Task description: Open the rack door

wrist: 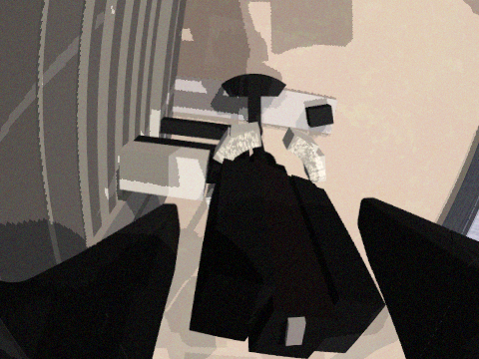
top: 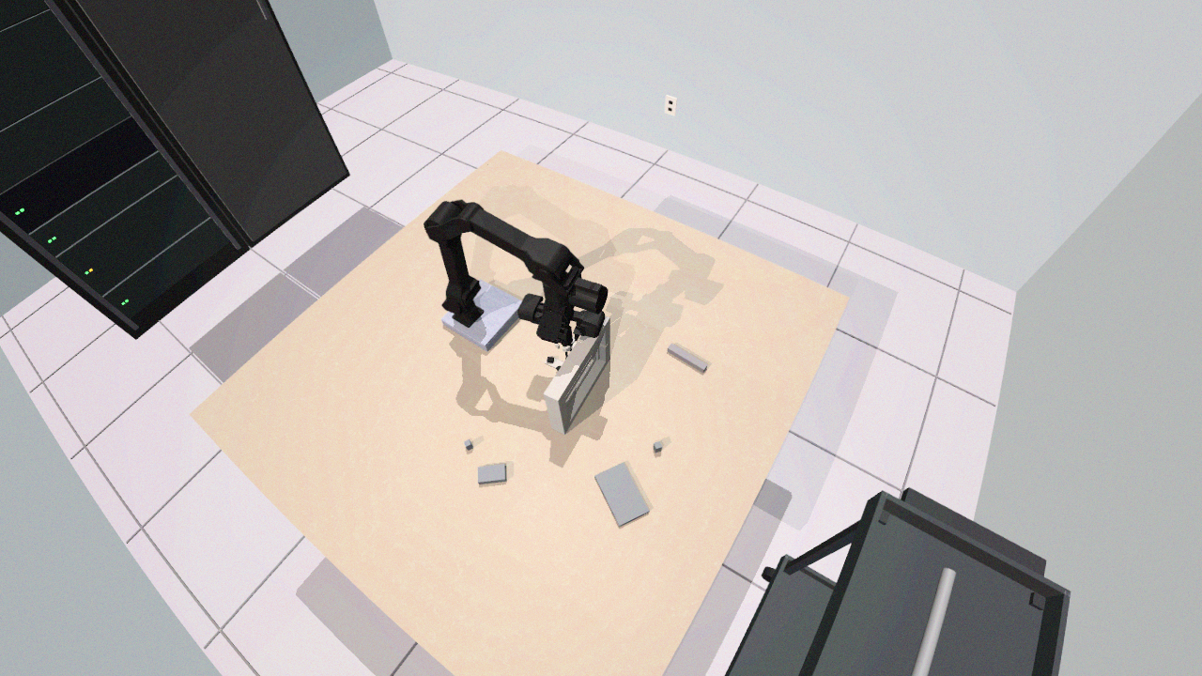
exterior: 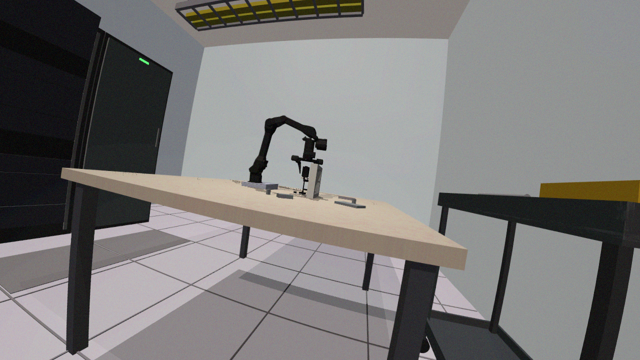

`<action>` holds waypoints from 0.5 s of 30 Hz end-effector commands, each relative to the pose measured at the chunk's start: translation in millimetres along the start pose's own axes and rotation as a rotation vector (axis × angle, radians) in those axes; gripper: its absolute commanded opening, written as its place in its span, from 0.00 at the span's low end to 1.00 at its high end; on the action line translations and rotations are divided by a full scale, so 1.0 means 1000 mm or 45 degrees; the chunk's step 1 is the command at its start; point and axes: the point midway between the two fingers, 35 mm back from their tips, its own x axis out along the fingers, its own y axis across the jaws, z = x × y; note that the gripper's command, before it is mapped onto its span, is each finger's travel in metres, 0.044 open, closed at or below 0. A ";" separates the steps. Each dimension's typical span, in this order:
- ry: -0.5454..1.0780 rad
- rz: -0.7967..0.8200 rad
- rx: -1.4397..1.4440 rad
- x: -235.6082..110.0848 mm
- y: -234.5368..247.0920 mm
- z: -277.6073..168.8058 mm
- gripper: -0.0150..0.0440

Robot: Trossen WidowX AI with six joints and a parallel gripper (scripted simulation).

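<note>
The light grey upright rack door and frame (top: 555, 405) (exterior: 312, 183) stand mid-table; I cannot tell one from the other or how far the door is open. A slatted panel (wrist: 100, 115) of it shows at the left in the wrist view. The black upright handle (wrist: 271, 239) (exterior: 305, 171) stands beside the panel, with a thin stem below its thick top. My gripper (wrist: 270, 214) (exterior: 305, 166) points down, open, its fingers on both sides of the handle with visible gaps. A white strip (wrist: 294, 107) with a small black block lies low beyond the handle. The handle's lower part is partly hidden.
On the table (top: 352, 420) lie a flat grey plate (top: 622, 494), a smaller grey block (top: 492, 473), a grey bar (top: 687, 357) and two tiny cubes (top: 468, 444) (top: 657, 446). My arm's base plate (top: 487, 336) is behind the gripper.
</note>
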 end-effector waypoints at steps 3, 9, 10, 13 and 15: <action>-0.004 0.002 0.341 0.000 0.000 0.001 0.76; -0.004 0.002 0.435 0.000 0.000 0.001 0.76; -0.004 0.002 0.435 0.000 0.000 0.001 0.76; -0.004 0.002 0.435 0.000 0.000 0.001 0.62; -0.004 0.002 0.435 0.000 0.000 0.001 0.53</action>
